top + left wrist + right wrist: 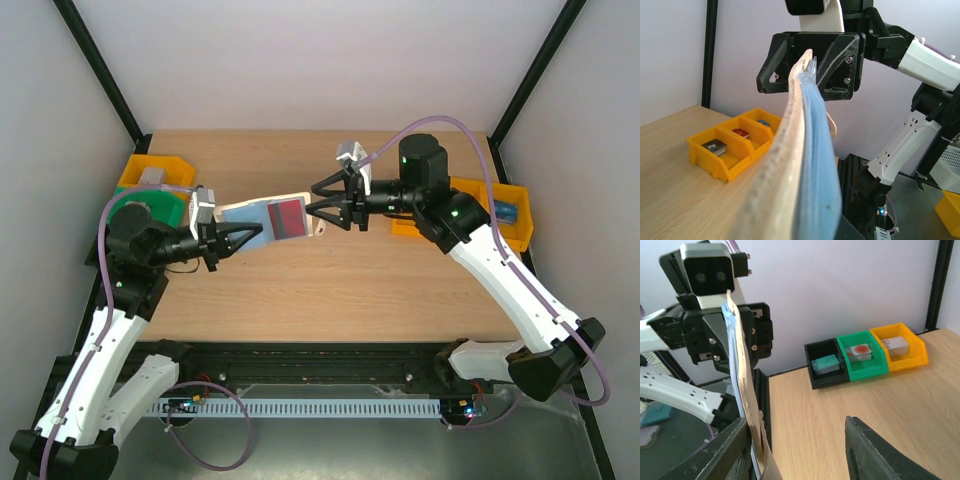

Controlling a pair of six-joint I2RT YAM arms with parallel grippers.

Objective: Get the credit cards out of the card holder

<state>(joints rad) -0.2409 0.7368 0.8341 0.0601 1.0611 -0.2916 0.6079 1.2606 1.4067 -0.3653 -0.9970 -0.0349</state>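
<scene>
The card holder (250,218) hangs open above the table's middle, blue inside up, with a red credit card (288,217) in its right half. My left gripper (243,238) is shut on its left end. In the left wrist view the card holder (800,150) runs edge-on, beige beside blue, and hides my own fingers. My right gripper (316,198) stands open at the holder's right edge. From the right wrist, the holder (742,375) stands edge-on against the left finger (725,450). The other finger (880,450) is well apart from it.
Yellow bins (512,212) holding small items sit at the table's right edge, also seen as the yellow bins (732,147). At the left edge are a yellow bin (155,172) and a green bin (150,210). A black bin (827,367) stands beside the green bin (860,355).
</scene>
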